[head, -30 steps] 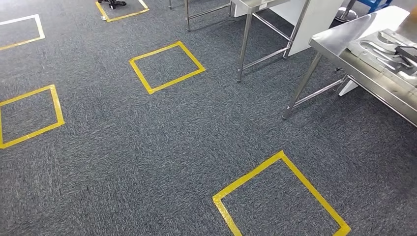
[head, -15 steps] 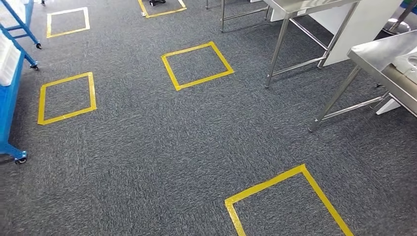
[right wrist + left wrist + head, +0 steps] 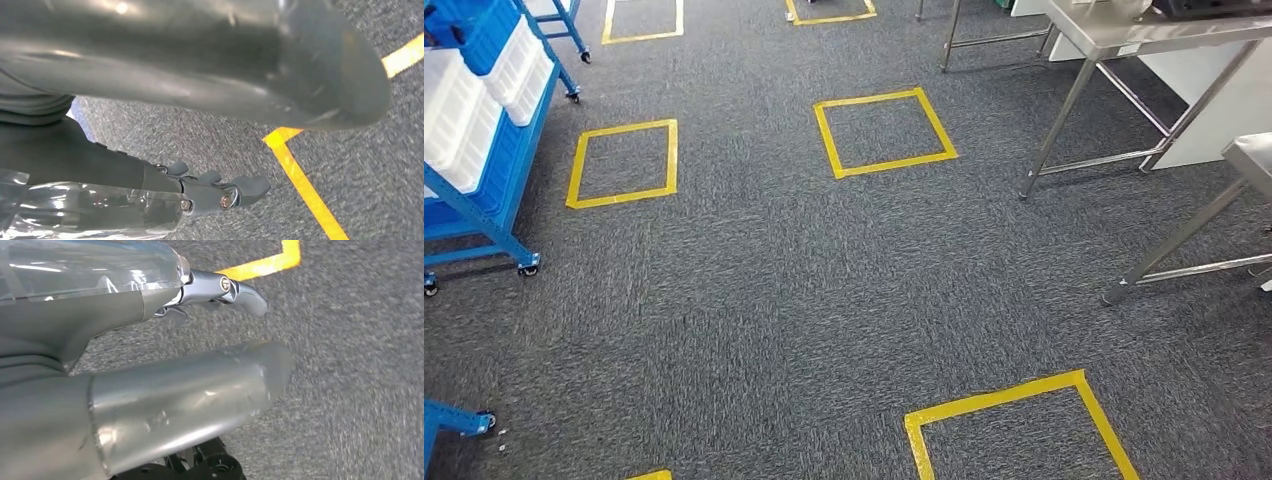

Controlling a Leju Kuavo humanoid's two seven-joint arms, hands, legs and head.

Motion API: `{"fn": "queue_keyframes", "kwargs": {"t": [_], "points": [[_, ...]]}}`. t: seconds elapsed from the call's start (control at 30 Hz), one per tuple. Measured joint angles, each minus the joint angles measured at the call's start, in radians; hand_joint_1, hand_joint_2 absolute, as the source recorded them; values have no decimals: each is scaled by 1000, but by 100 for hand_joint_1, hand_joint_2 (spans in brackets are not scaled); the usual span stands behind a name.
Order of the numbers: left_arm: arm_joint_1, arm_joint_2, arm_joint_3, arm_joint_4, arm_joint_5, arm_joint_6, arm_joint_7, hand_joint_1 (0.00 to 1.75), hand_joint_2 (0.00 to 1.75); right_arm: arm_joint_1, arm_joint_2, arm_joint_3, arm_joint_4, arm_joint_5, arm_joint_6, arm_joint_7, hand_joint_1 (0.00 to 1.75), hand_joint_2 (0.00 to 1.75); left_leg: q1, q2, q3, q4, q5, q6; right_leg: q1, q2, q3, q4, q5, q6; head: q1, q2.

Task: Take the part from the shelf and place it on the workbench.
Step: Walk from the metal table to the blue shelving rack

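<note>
A blue wheeled shelf (image 3: 486, 215) with white bins (image 3: 469, 115) stands at the left edge of the head view; I cannot make out any part in it. At the right edge is the corner of a steel workbench (image 3: 1252, 152). In the left wrist view my left hand (image 3: 165, 400) hangs over the grey carpet, fingers (image 3: 235, 290) apart from the thumb, holding nothing. My right hand (image 3: 200, 65) also hangs over the carpet in the right wrist view, its fingers (image 3: 225, 192) spread and empty.
A second steel table (image 3: 1124, 35) stands at the back right on thin legs. Yellow tape squares (image 3: 886, 133) mark the grey carpet between shelf and tables. Another blue frame foot (image 3: 454, 420) pokes in at the lower left.
The whole picture has shifted: the camera has swung to the left. The blue shelf has come into view on the left, and the workbench with its fixture has slid off to the right.
</note>
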Motion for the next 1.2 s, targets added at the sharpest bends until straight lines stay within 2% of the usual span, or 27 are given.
{"fn": "queue_keyframes", "kwargs": {"t": [0.07,0.1,0.13,0.17,0.2,0.23,0.27,0.3,0.33,0.4,0.43,0.47,0.53,0.6,0.67,0.7,0.73,0.8,0.83,0.9,0.93,0.97,1.03,1.1,1.13,1.17,1.2], "points": [[-2,0,0,0,-3,0,1,0,0,2,0,-3,-1,3,0,1,0,0,3,-20,0,-7,9,12,-5,62,-39,89,-58,5,4,0],[-5,0,0,0,-6,0,1,0,0,3,0,-5,-2,5,0,2,0,0,2,-30,-3,-7,11,17,-5,85,-74,159,-95,5,6,0],[-6,0,-1,0,-8,0,1,0,0,5,0,-7,-2,8,0,3,0,0,1,-43,-6,-7,13,18,-5,96,-108,225,-121,5,7,0],[-6,0,-1,0,-11,0,1,0,0,6,0,-9,-2,11,1,5,0,0,1,-57,-7,-7,14,19,-5,100,-131,267,-128,6,7,0],[-6,0,-1,0,-13,1,2,0,0,6,0,-10,-2,13,1,6,0,0,0,-70,-7,-6,14,19,-6,102,-136,272,-113,5,7,0],[-5,0,-1,0,-15,2,2,0,0,6,0,-11,-2,15,2,7,0,0,0,-85,-6,-5,14,18,-6,106,-123,236,-79,4,7,0],[-4,-1,-1,0,-16,3,2,0,0,6,0,-13,-2,16,2,7,0,0,1,-99,-4,-3,13,17,-7,117,-95,171,-36,1,7,0],[-5,-1,-2,0,-17,4,2,0,0,6,0,-14,-2,17,3,7,0,0,0,-112,-5,0,13,14,-7,142,-65,100,-1,-2,7,0],[-6,-2,-2,0,-18,5,2,0,0,7,0,-16,-3,19,3,7,0,0,-1,-125,-7,3,12,9,-8,162,-43,45,22,-6,7,0],[-7,-3,-3,0,-19,6,2,0,0,6,0,-20,-6,21,4,7,0,0,2,-148,-15,5,13,-5,-5,183,-26,-1,31,-12,7,0],[-6,-3,-4,0,-20,7,3,0,0,4,0,-21,-7,22,4,7,0,0,4,-160,-19,4,15,-13,-3,172,-24,-5,32,-17,7,0],[-3,-3,-4,0,-22,7,3,0,0,3,0,-23,-8,24,4,7,0,0,6,-158,-22,5,15,-19,-4,159,-21,-12,36,-23,7,0],[-1,-4,-4,0,-27,9,4,0,0,3,1,-25,-8,29,5,8,0,0,4,-110,-40,44,-11,-27,-6,132,-12,-28,43,-37,4,0],[-5,-4,-4,1,-31,13,4,0,0,5,2,-30,-8,35,8,9,0,0,5,-52,-94,161,-77,-34,-5,101,-8,-34,44,-46,-2,0],[-8,-5,-4,1,-32,16,4,0,0,6,3,-33,-9,39,13,9,0,0,10,-38,-149,276,-123,-43,-2,69,-7,-33,40,-47,-4,0],[-7,-5,-5,1,-33,17,5,0,0,6,3,-34,-9,40,15,9,0,0,13,-35,-153,289,-118,-46,-1,55,-6,-33,38,-46,-4,0],[-5,-5,-5,1,-33,17,5,0,0,5,3,-35,-9,41,16,9,0,0,16,-29,-136,259,-95,-49,-2,42,-4,-31,35,-43,-5,0],[-5,-5,-5,1,-34,17,5,0,0,4,3,-37,-9,44,18,9,0,0,20,2,-62,122,-32,-53,-2,19,3,-26,26,-33,-5,0],[-6,-5,-5,1,-34,18,5,0,0,3,3,-38,-10,46,19,9,0,0,19,16,-31,63,-12,-49,0,9,5,-22,20,-26,-4,0],[-6,-5,-5,2,-34,18,5,0,0,1,3,-39,-12,48,20,7,0,0,14,25,-9,19,-4,-37,4,-4,10,-17,13,-14,-1,0],[-5,-5,-5,2,-34,19,5,0,0,-2,3,-40,-12,49,20,7,0,0,11,15,-12,19,-2,-29,3,-10,12,-18,12,-9,1,0],[-4,-5,-5,2,-34,19,5,0,0,-5,3,-40,-12,49,20,6,0,0,11,6,-13,17,-1,-21,1,-12,14,-18,10,-3,2,0],[-4,-5,-5,2,-34,20,5,0,0,-7,4,-40,-12,50,20,6,0,0,11,-11,-12,11,4,-6,-5,24,4,12,-18,6,6,0],[-7,-5,-5,2,-34,20,5,0,0,-5,4,-41,-12,50,20,6,0,0,9,-29,-13,7,8,5,-6,78,-50,123,-81,8,12,0],[-8,-5,-5,2,-34,21,5,0,0,-4,4,-42,-12,50,20,7,0,0,7,-41,-14,7,9,8,-6,90,-88,195,-111,6,12,0],[-9,-5,-5,2,-34,21,5,0,0,-3,4,-43,-12,50,20,7,0,0,3,-53,-15,7,10,11,-4,96,-121,252,-125,3,12,0],[-9,-5,-5,2,-35,21,5,0,0,-2,4,-45,-12,51,20,8,0,0,0,-67,-14,7,9,12,-3,99,-139,276,-118,-2,13,0]]}}
